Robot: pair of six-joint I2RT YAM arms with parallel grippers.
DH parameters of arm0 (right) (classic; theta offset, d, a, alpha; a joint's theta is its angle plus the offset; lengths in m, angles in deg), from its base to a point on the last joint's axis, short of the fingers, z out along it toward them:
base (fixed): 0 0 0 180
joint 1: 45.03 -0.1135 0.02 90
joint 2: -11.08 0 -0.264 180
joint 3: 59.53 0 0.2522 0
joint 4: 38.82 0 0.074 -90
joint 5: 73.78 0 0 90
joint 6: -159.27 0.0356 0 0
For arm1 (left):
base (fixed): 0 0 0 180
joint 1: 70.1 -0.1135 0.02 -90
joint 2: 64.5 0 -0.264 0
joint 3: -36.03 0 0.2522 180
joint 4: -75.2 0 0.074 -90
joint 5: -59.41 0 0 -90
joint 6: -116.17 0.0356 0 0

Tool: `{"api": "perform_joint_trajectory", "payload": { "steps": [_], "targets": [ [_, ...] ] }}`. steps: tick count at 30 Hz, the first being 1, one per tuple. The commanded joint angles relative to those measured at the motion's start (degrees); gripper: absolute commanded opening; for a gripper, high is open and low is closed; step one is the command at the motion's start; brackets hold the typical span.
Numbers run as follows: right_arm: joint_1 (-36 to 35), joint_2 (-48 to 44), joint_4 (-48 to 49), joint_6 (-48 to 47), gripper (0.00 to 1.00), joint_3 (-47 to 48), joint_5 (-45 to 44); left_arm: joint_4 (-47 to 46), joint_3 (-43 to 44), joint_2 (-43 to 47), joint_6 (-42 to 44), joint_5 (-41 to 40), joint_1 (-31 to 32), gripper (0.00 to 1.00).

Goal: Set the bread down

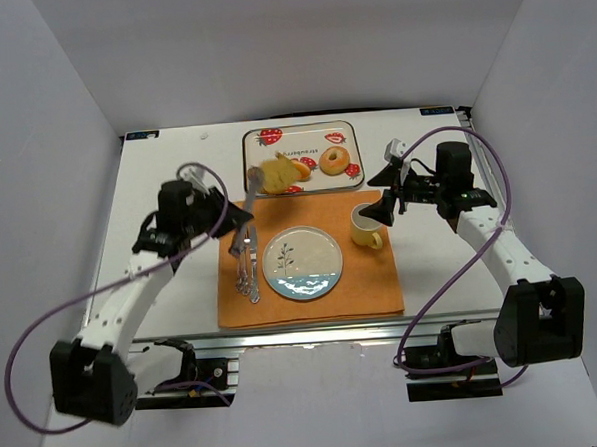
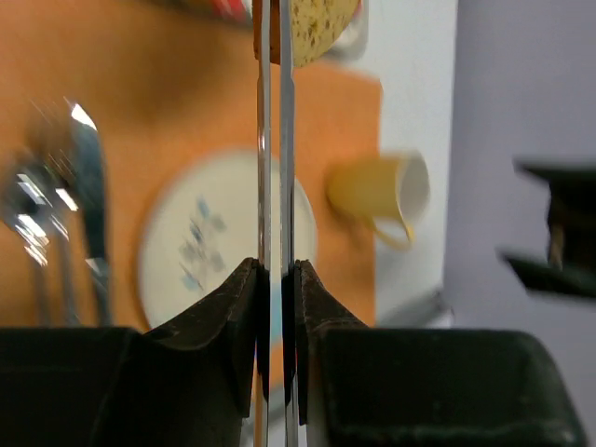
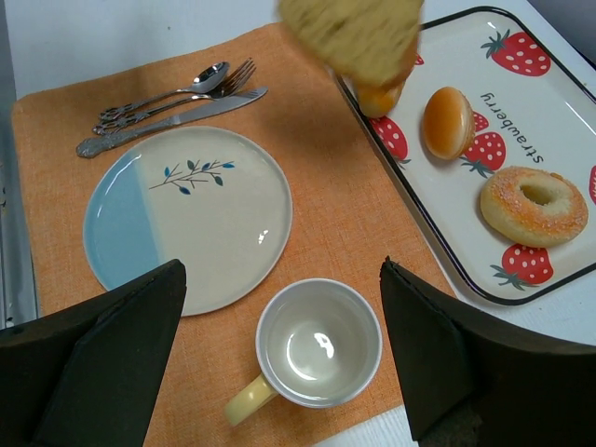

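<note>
1. Nearest: the plate [image 1: 303, 264] lies bare on the orange placemat [image 1: 372, 280], with cutlery [image 1: 246, 271] just beside its left rim. It is probably the drop spot.
2. The yellow mug [image 1: 367, 226] stands just right of the plate. The right gripper [image 3: 279, 270] hovers above it, fingers spread wide and holding nothing.
3. The left gripper [image 2: 277, 279] is clamped on the tongs [image 2: 264, 140], whose blades are pinched nearly together.
4. The bread [image 1: 279, 171], a speckled slice, is nipped at the tong tips. It hangs in the air over the tray's near edge, well apart from the plate.
5. Farthest: the strawberry tray [image 3: 466, 56] holds a donut [image 1: 334, 161] and two buns [image 3: 448, 121].
6. Doing it well, as I judge it:
   - Swing the tips back over the plate's middle with an even squeeze.
   - Steer clear of the mug.
   - Lower until the slice touches the glaze, and only then loosen.
   - A slice released high may flip or cling to one blade.
</note>
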State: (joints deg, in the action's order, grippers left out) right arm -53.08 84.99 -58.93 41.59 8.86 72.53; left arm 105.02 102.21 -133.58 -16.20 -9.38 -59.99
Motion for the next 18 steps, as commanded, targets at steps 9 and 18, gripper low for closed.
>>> {"api": "perform_joint_trajectory", "payload": {
  "steps": [9,18],
  "targets": [
    [0.4,1.2,-0.2,1.0,0.89,2.6,3.6,19.6,-12.1,27.5,-10.1,-0.4,10.1,0.03],
    [0.4,1.4,0.9,2.6,0.89,3.6,3.9,18.1,-13.4,21.7,-10.4,-1.0,15.8,0.09]
  ]
}}
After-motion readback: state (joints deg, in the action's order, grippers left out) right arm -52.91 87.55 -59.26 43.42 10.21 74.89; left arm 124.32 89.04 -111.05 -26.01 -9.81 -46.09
